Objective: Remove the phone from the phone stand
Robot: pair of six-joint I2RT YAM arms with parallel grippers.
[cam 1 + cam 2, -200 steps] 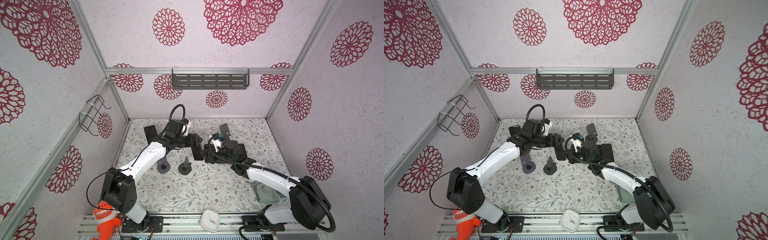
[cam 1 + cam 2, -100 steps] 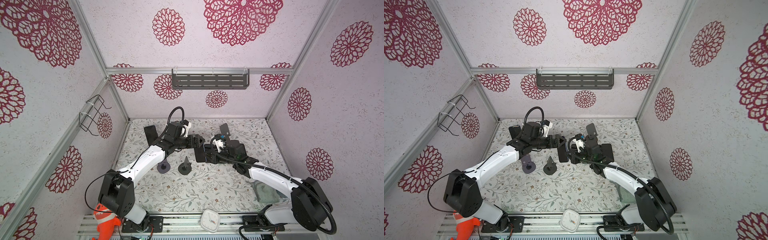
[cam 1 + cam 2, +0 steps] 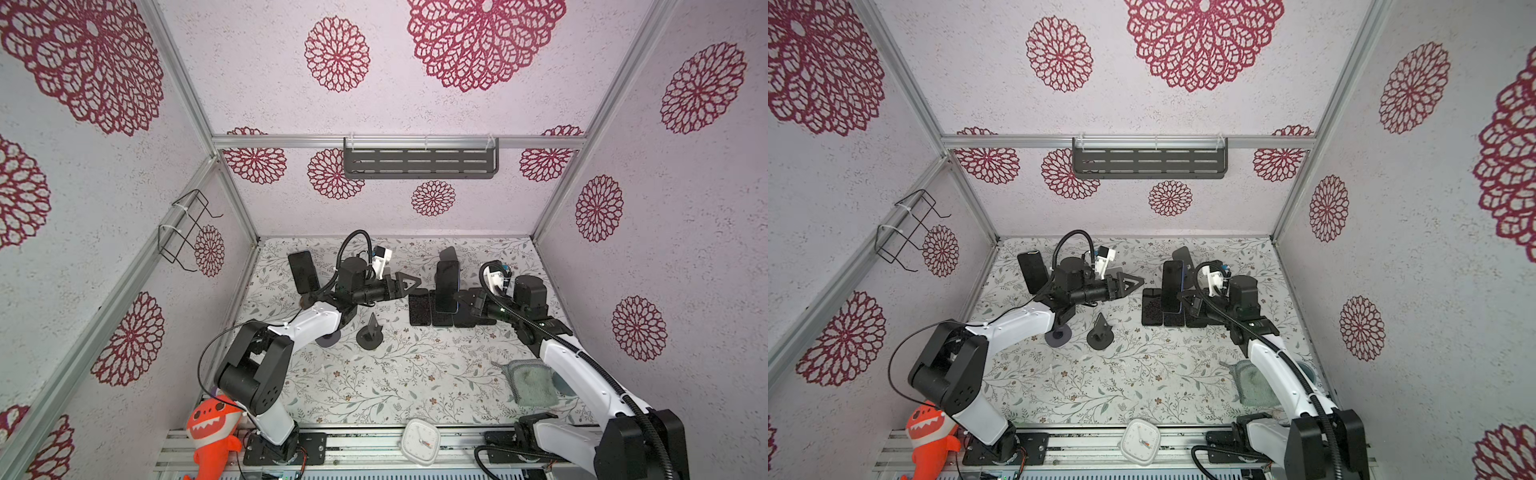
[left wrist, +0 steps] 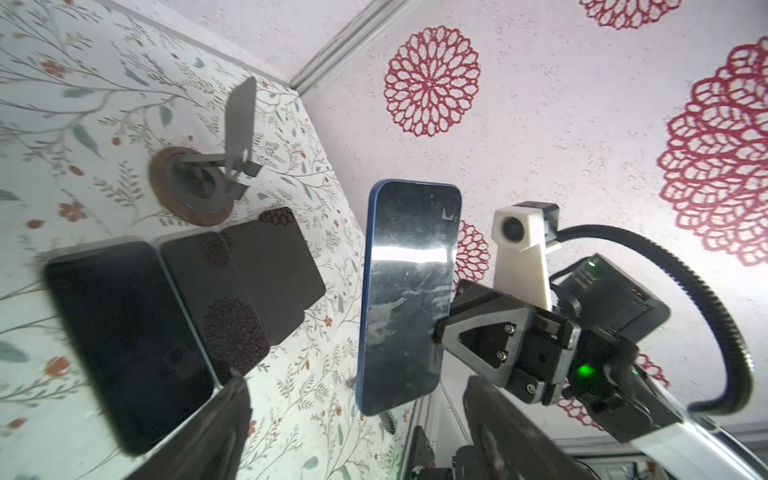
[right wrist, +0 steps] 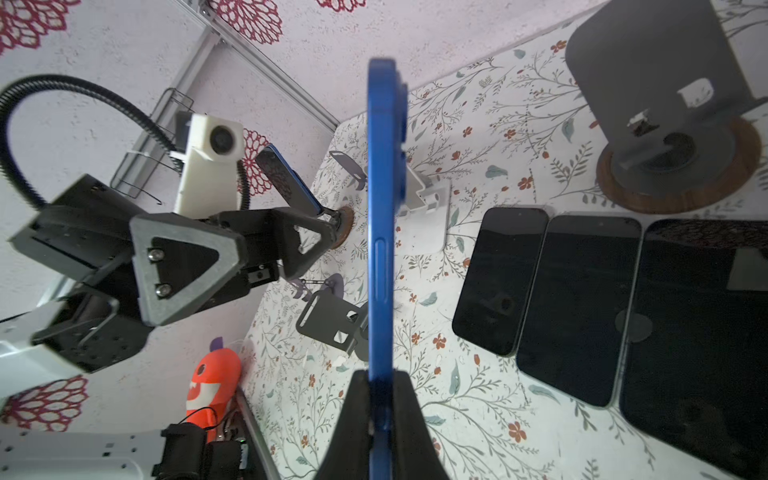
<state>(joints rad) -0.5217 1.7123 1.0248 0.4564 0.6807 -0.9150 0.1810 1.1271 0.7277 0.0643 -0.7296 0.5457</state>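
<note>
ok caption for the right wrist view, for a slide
Right gripper clamps the blue phone edge-on, three more phones lying flat nearby

No readable text, labels or brands, clock (image 3: pixel 419 441) markings too small to read

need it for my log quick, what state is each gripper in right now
left gripper: open, empty
right gripper: closed on the blue phone

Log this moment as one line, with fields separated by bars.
left gripper: open, empty | right gripper: shut on blue phone | back left phone stand: holding a phone
</note>
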